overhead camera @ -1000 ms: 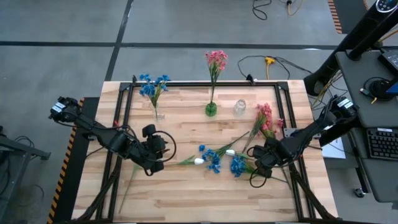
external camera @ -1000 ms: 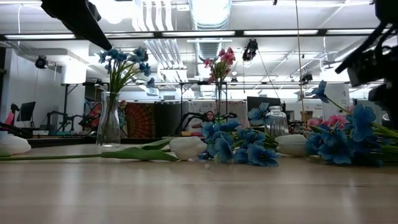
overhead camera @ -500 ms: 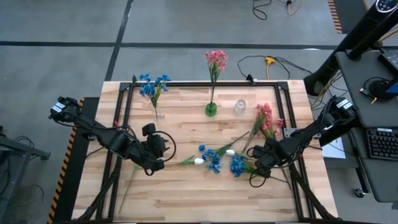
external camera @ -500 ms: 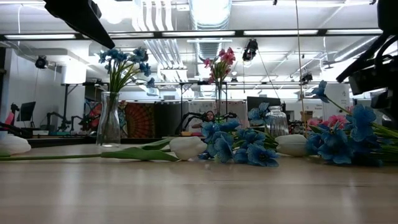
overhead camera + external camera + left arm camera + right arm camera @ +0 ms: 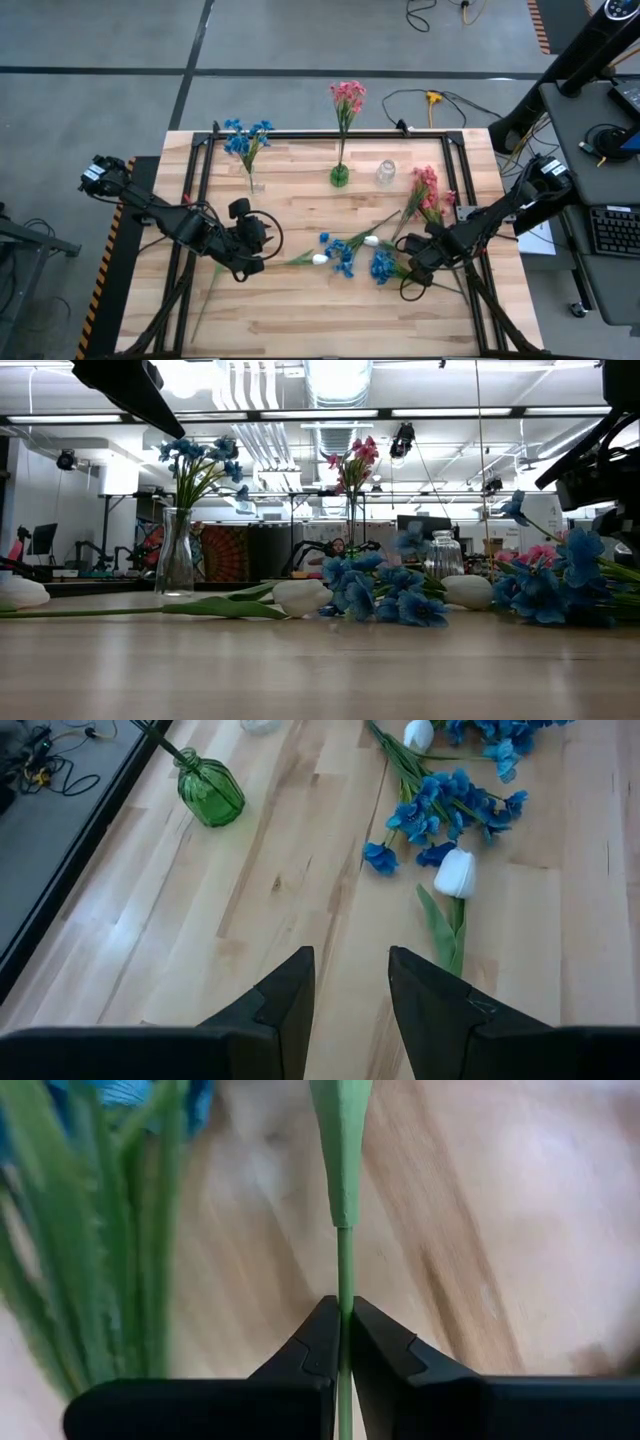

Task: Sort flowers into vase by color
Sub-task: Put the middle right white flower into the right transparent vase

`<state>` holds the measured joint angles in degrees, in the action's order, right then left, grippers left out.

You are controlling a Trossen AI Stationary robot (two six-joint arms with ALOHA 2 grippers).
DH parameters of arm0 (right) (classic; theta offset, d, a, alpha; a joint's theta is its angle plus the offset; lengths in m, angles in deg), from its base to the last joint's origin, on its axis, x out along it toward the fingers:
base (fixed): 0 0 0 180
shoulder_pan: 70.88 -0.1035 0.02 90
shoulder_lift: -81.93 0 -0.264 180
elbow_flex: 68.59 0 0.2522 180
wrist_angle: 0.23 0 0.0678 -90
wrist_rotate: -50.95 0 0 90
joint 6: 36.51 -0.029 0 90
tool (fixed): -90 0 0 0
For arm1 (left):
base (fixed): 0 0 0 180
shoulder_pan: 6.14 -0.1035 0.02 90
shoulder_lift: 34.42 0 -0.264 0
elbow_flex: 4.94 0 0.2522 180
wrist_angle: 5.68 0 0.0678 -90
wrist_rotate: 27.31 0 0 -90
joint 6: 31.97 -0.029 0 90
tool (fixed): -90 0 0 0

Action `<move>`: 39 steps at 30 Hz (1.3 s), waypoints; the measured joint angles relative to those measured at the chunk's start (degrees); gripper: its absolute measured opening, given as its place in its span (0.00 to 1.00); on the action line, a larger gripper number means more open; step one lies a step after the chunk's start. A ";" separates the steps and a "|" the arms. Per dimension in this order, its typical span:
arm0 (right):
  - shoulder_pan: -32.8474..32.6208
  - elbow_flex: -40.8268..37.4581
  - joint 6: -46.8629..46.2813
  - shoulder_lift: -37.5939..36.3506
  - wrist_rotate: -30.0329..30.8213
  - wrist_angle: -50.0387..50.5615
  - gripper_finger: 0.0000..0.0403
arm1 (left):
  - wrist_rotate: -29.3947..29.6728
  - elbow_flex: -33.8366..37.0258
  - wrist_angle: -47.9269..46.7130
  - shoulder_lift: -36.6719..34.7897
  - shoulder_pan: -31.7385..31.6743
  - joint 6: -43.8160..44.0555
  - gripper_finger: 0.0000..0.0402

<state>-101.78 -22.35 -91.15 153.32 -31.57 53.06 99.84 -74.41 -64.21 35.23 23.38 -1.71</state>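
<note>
Right gripper (image 5: 343, 1342), dark tapered fingers pinched on a thin green flower stem (image 5: 344, 1270) amid loose flowers (image 5: 375, 255) lying toward the pale plank table's (image 5: 300, 310) right edge. Left gripper (image 5: 350, 995), fingers parted and empty, over the left-centre. Since a second ago, the right gripper has eased slightly toward the front edge; the white tulip by it has shifted slightly toward the back.

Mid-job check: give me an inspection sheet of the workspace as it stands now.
Surface: wooden table, black frame rails along its edges.
Job's things: blue flowers in the clear vase; pink flowers in the green vase; small glass jar empty; loose blue flowers, white buds and pink sprig lying mid-table.
Clutter: nothing seen.
Grippers: left gripper open over bare wood; right gripper shut on a green stem.
Cables: black cable with yellow plug behind the table.
Surroundings: desk with keyboard on the right.
</note>
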 joint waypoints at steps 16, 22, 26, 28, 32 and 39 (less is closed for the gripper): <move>2.84 19.14 2.86 -4.38 5.54 24.86 0.03 | 1.51 0.00 0.22 0.00 0.00 -0.81 0.28; 4.09 23.65 5.50 -6.67 12.53 23.97 0.03 | 1.51 0.00 0.22 0.00 0.00 -1.11 0.28; 4.33 25.45 8.32 -8.43 16.54 19.83 0.03 | 1.51 0.00 0.22 0.00 0.00 -1.22 0.28; 4.43 25.56 10.89 -9.63 17.58 16.47 0.03 | 1.49 0.00 0.20 0.00 0.02 -1.29 0.28; 4.44 25.31 15.05 -11.56 20.00 9.48 0.03 | 1.49 0.00 0.20 0.00 0.00 -1.29 0.28; 4.67 24.52 27.89 -13.56 28.28 -4.42 0.03 | 1.49 0.00 0.22 0.00 0.00 -1.93 0.28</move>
<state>-97.10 2.17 -63.26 139.76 -3.29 48.64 101.33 -74.41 -63.99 35.23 23.38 -3.64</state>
